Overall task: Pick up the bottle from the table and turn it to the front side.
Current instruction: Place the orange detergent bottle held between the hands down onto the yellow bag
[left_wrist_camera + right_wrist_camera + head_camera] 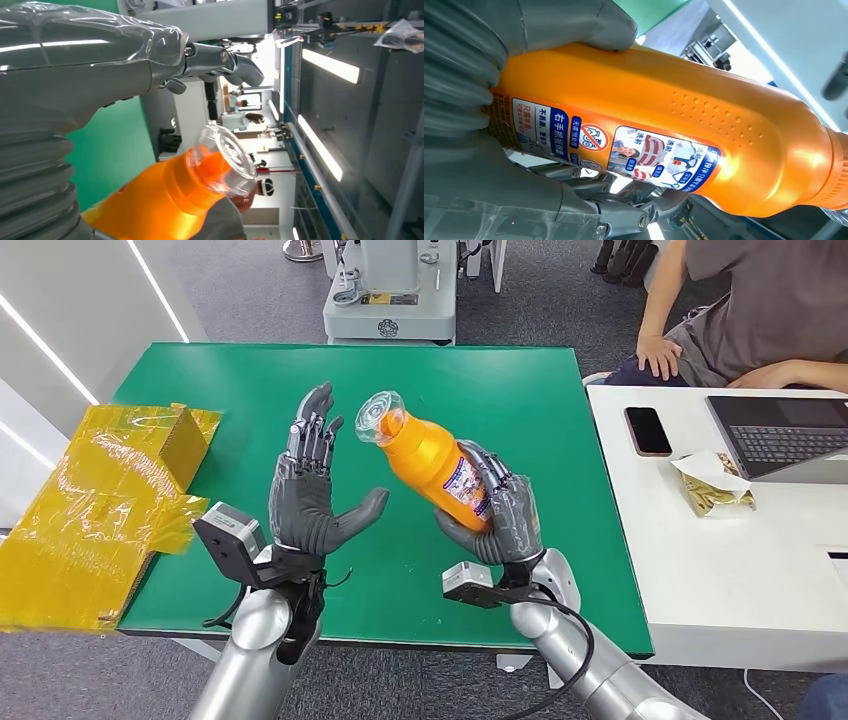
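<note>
The right hand (500, 508) is clamping the lower body of the orange plastic bottle with a clear cap and a printed blue-and-white label (432, 458), fingers wrapping one side and the thumb pressing the other. The bottle is being held in the air above the green table (540, 410), tilted, cap end leaning up toward the left hand (312, 490). That hand is standing upright with fingers spread, palm facing the bottle, holding nothing and just beside the bottle's neck without touching it.

The step in hand appears to be the turn itself. In the right wrist view the label is lying against the fingers, so the turn probably has some way to go. To do it well, I would judge that the left hand should be closing on the shoulder below the cap, where the plastic is dimpled and likely less slippery, before the right hand loosens; the smooth body could slide if both grips are light at once. Rolling about the bottle's long axis should be keeping the cap from swinging wide.

Outward, bare green surface is lying under both hands. A cardboard box covered in yellow tape is sitting at the table's left edge, well apart. On the right, a white desk (720, 570) is adjoining, carrying a black phone (648, 430) and a laptop (780, 432), with a seated person (730, 310) behind.
</note>
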